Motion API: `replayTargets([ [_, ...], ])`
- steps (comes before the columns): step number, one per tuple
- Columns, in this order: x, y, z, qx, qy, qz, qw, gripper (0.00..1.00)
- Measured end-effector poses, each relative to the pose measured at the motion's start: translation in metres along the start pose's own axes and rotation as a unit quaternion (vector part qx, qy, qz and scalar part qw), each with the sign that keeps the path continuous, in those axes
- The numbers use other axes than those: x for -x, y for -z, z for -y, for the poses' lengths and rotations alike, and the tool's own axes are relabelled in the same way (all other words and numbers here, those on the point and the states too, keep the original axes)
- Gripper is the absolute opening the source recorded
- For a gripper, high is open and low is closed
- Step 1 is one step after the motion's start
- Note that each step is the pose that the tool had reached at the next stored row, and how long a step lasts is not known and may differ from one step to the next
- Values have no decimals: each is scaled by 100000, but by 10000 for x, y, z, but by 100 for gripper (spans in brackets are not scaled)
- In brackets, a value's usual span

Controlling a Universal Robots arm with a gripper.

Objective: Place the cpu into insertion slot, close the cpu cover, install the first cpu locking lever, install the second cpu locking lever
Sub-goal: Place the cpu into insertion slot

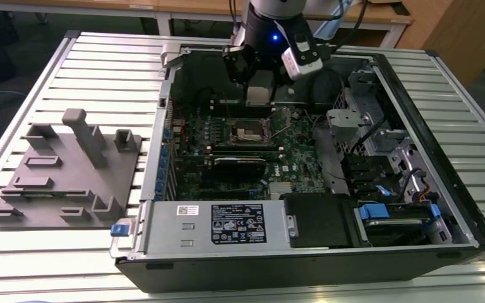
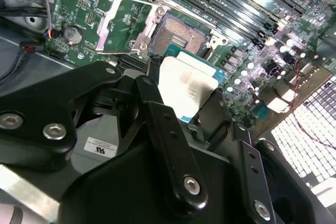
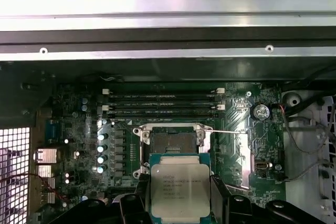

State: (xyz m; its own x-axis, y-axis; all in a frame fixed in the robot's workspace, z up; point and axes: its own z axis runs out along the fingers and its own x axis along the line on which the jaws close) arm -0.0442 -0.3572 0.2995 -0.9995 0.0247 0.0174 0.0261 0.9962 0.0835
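Currently: cpu (image 3: 180, 182), probably light, rigid, fragile underneath; gripper (image 3: 180, 202) clamped on opposite edges; slot (image 1: 249, 131) at cpu's 6 o'clock, exterior view.

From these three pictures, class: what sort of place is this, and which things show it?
Probably a robotics lab or workshop bench for computer assembly. An open computer case lies on a slatted metal table, the gripper holds the cpu near the insertion slot, and a grey fixture block sits beside the case.
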Motion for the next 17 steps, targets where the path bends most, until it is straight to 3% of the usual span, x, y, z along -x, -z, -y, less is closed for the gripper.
replayTargets([
  [7,-6,-104,9,3,-9,9,100000,54],
  [17,-6,-235,20,10,16,282,100000,54],
])
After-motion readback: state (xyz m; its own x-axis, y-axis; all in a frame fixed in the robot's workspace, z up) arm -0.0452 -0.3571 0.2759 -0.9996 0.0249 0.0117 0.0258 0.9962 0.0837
